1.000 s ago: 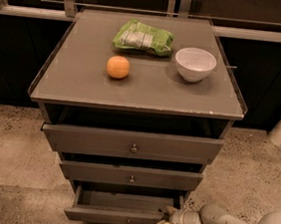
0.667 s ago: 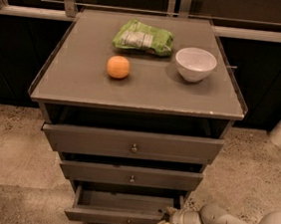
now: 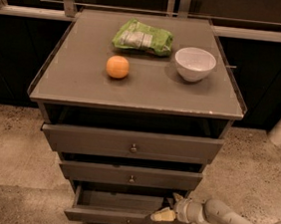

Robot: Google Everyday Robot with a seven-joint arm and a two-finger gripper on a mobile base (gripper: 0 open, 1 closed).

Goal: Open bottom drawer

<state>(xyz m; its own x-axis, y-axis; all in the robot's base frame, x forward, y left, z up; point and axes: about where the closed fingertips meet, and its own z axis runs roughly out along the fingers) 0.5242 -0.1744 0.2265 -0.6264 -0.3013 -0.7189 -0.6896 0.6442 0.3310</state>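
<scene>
On the flat grey cabinet top, well apart from my work, sit a round orange fruit, a crumpled green snack bag at its 1 o'clock, and a white ceramic bowl at its 3 o'clock. Far below them, towards 6 o'clock, is what I am after: the bottom drawer. It is dark grey, flat-fronted and the lowest of three, with a small round metal knob at its middle. It stands partly out, its inside showing above the front panel.

My gripper is at the drawer's right end, about 2 o'clock from the knob, by the top edge of the front. It is released there, not clenched.

Pulling off-centre, I judge the risk is racking the drawer sideways until it binds. I should draw straight back towards 6 o'clock, level and slow, and stop before the drawer leaves its runners. My wrist must stay under the mid-sized grey drawer front above.
</scene>
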